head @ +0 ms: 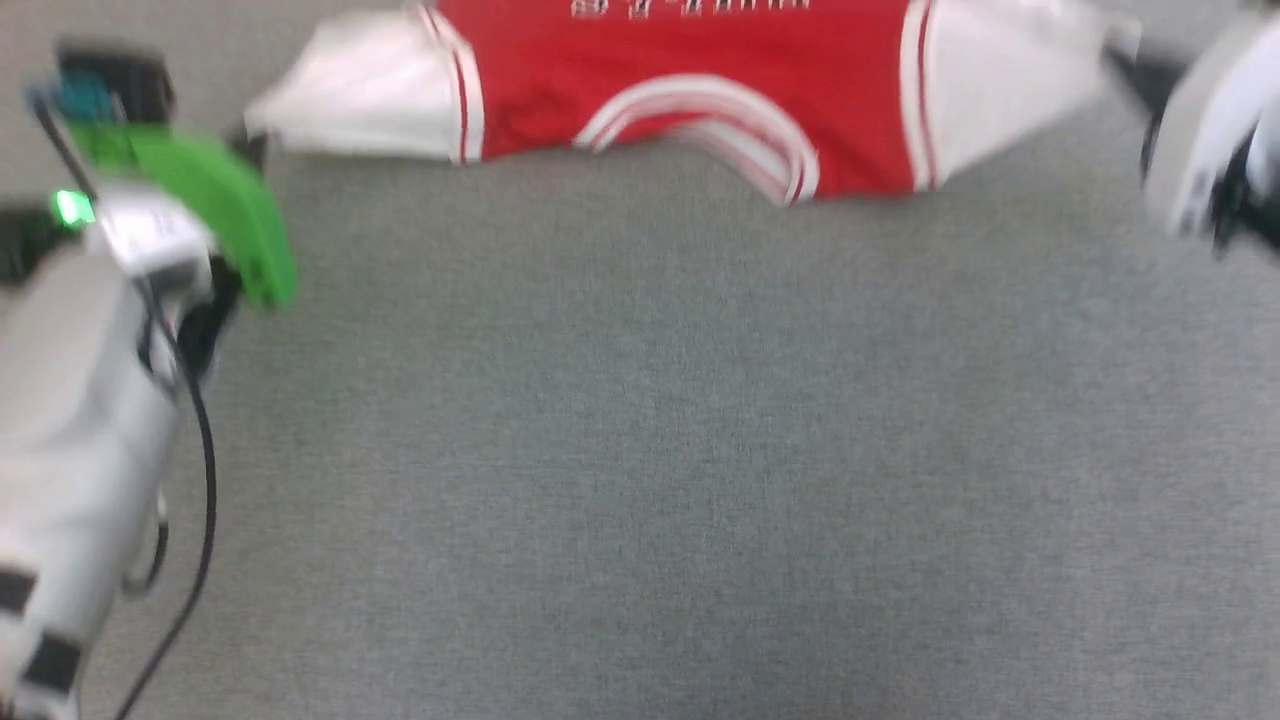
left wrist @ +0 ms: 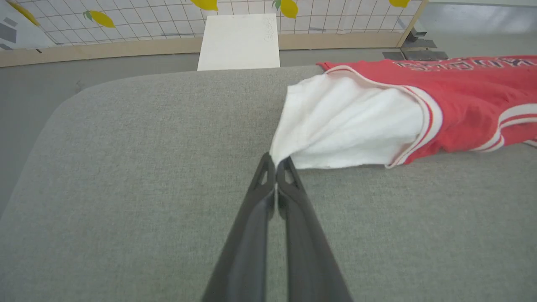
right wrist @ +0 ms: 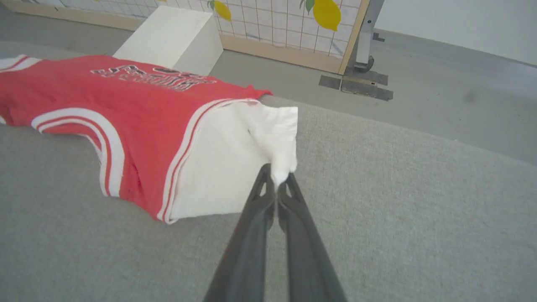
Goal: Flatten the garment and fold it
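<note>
A grey cloth-covered table stands before a lemon-print grid panel, with a white box on the floor just beyond it. The garment, a soft red T-shirt with white short sleeves and striped trim, is held up by its sleeves over the table. Its collar is turned away from the box and its sleeve-to-sleeve axis runs crosswise to it. The left gripper is pinched closed on the bunched tip of the left sleeve, the cloth fanning into pleats from the fingertips. The right gripper is likewise clamped on a gathered corner of the right sleeve. Each arm holds its own end, the shirt's body hanging between them. The red chest shows shallow wrinkles. Flattening appears to be the step in hand, and the coming move likely turns on drawing both sleeves evenly, since a lopsided pull could skew the limp fabric. Whether the hem overhangs the edge by the box cannot be told.
</note>
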`<state>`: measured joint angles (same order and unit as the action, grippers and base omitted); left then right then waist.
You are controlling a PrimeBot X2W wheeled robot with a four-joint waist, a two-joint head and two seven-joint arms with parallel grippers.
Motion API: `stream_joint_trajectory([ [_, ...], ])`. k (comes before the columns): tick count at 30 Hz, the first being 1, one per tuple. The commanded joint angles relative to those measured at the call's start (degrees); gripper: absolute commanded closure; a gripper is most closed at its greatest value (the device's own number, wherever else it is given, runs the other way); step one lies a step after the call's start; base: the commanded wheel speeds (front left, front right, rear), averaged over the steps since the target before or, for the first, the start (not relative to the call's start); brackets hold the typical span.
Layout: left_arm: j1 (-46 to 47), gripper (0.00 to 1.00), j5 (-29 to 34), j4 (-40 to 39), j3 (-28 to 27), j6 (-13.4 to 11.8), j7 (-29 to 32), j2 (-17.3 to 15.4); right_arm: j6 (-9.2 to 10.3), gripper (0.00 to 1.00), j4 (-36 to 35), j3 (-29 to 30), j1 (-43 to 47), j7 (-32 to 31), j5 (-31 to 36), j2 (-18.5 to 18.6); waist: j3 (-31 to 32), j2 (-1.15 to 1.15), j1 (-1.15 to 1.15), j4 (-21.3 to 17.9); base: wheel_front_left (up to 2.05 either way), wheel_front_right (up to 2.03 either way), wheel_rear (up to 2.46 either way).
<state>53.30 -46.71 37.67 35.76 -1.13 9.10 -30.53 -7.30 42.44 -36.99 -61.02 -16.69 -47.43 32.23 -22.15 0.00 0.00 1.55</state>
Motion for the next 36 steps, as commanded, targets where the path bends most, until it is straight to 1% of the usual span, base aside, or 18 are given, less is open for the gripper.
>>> stream_joint_trajectory([
  [1,-2.87,1.0,-0.89,-1.71,0.11,-0.75,0.46,-1.25,-0.19,1.0,-1.05,-0.86,2.95,-0.68,-0.97,0.92,6.18,0.0,0.0,0.97,0.0,0.0,0.0],
  [6,-13.76,1.0,-2.75,-10.13,0.83,-3.47,3.61,-5.33,-0.19,1.0,-5.04,-2.36,12.24,-2.93,-4.54,4.74,11.11,0.0,0.0,1.37,0.0,0.0,0.0],
  [13,-25.59,1.0,-5.15,-20.96,-0.16,-8.23,5.67,-12.08,-0.19,1.0,-9.8,-2.02,20.55,-4.71,-6.74,9.91,15.89,0.0,0.0,1.32,0.0,0.0,0.0],
  [19,-35.03,1.0,-8.34,-31.01,-0.16,-11.4,9.0,-16.75,-0.19,1.0,-14.38,-1.2,27.73,-10.06,-9.46,14.04,18.81,0.0,0.0,1.07,0.0,0.0,0.0],
  [24,-43.32,1.0,-10.72,-39.62,1.01,-13.77,12.16,-21.02,-0.19,1.0,-18.31,0.38,34.92,-15.48,-12.17,17.49,20.22,0.0,0.0,0.86,0.0,0.0,0.0],
  [27,-47.93,1.0,-12.64,-43.8,1.64,-15.2,13.28,-22.38,-0.19,1.0,-20.18,1.76,39.75,-19.39,-14.05,18.8,20.58,0.0,0.0,0.81,0.0,0.0,0.0],
  [31,-52.39,1.0,-14.38,-47.22,2.86,-16.66,14.57,-23.24,-0.19,1.0,-21.62,4.12,46.04,-23.82,-15.86,19.52,20.59,0.0,0.0,0.97,0.0,0.0,0.0],
  [36,-55.04,1.0,-14.43,-47.41,4.36,-17.2,14.63,-23.1,-0.19,1.0,-22.98,7.38,51.57,-27.22,-14.72,19.29,19.81,0.0,0.0,1.11,0.0,0.0,0.0],
])
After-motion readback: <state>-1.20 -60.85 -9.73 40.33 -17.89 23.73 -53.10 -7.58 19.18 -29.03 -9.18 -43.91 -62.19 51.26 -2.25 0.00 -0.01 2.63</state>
